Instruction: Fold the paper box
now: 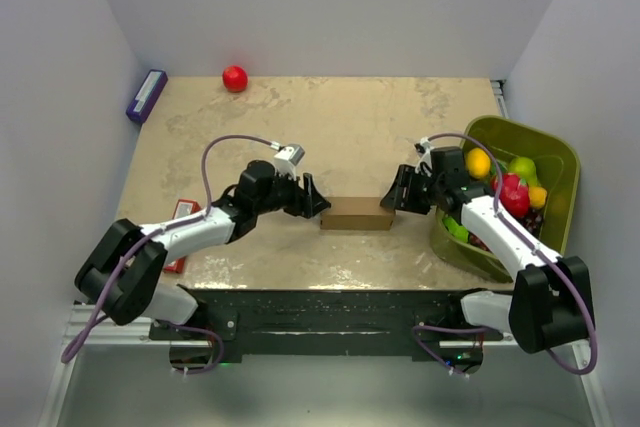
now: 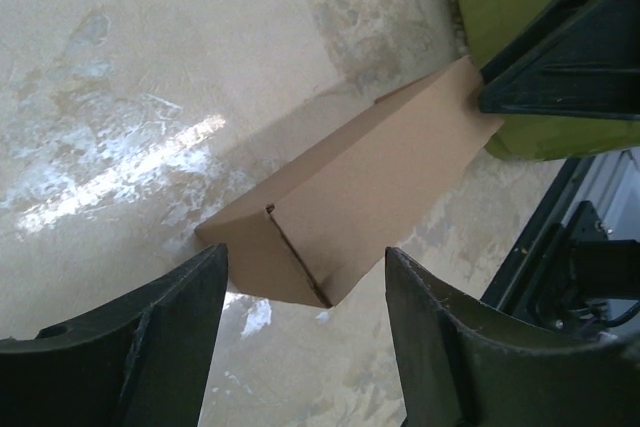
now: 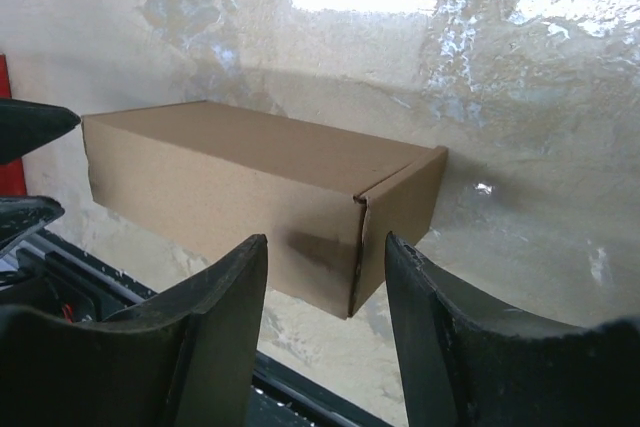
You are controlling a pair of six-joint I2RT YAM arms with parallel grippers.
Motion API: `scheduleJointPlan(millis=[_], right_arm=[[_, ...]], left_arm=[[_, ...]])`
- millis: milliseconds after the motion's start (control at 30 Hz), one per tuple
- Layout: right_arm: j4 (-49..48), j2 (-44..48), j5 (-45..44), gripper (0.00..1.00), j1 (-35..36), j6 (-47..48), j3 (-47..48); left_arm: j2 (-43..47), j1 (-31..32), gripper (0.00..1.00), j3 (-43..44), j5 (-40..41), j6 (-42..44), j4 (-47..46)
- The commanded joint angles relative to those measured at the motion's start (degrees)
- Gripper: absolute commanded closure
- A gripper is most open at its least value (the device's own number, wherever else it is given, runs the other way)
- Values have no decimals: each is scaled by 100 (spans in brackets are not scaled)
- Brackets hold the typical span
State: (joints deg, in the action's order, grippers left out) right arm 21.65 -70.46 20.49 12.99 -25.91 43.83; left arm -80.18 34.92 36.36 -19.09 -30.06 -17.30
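Brown cardboard is already standing as a closed box: the paper box (image 1: 357, 214) lies flat near the middle of the table (image 1: 350, 127), towards its near edge, with its long side running left to right between your two arms. As far as these views show, the folding is essentially done. The walls are up, the lid is down, and no loose flap sticks out. I judge that little is left beyond checking that the end panels are seated and then drawing the arms clear.

Your left gripper (image 1: 318, 202) sits at the box's left end and your right gripper (image 1: 395, 195) at its right end. Both have their jaws apart and neither has hold of anything.

The overhead view gives you the layout only. It shows the box squared up and both tools flanking it, with the green bin (image 1: 555, 162) of fruit at the right, a red ball (image 1: 234, 78) and a purple box (image 1: 146, 95) at the far side, and a red pack (image 1: 185, 209) partly under your left arm.

It cannot show the ends. The left wrist view can: between the spread fingers of the left gripper (image 2: 305, 277), the box (image 2: 350, 212) shows a thin dark seam down its end face, where the panel meets the wall. That view also catches the other tool's finger at the far end.

The right wrist view shows the right gripper (image 3: 325, 247) straddling the near corner of the box (image 3: 260, 187). A similar seam runs down that corner, slightly shadowed, so I cannot tell whether that panel is fully tucked.
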Motion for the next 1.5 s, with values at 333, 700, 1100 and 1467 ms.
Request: scheduleJointPlan(millis=[333,700,1100,1467], right_arm=[[-951,-346,719,63,-8,-300,-340],[-2533,-1215,623,70,607,-415,581],[-3958,-2421,483,69,1082,60,953],[-3554,-1217,104,37,1197,209,-76]], left_arm=[[-1096,-38,55,-68,-1246,-606,-1706],[-1219,-213,67,407,-895,297,-1628],[-1396,-354,68,286,160,2004,-1846],[-499,-3,43,-735,345,1829,-2155]])
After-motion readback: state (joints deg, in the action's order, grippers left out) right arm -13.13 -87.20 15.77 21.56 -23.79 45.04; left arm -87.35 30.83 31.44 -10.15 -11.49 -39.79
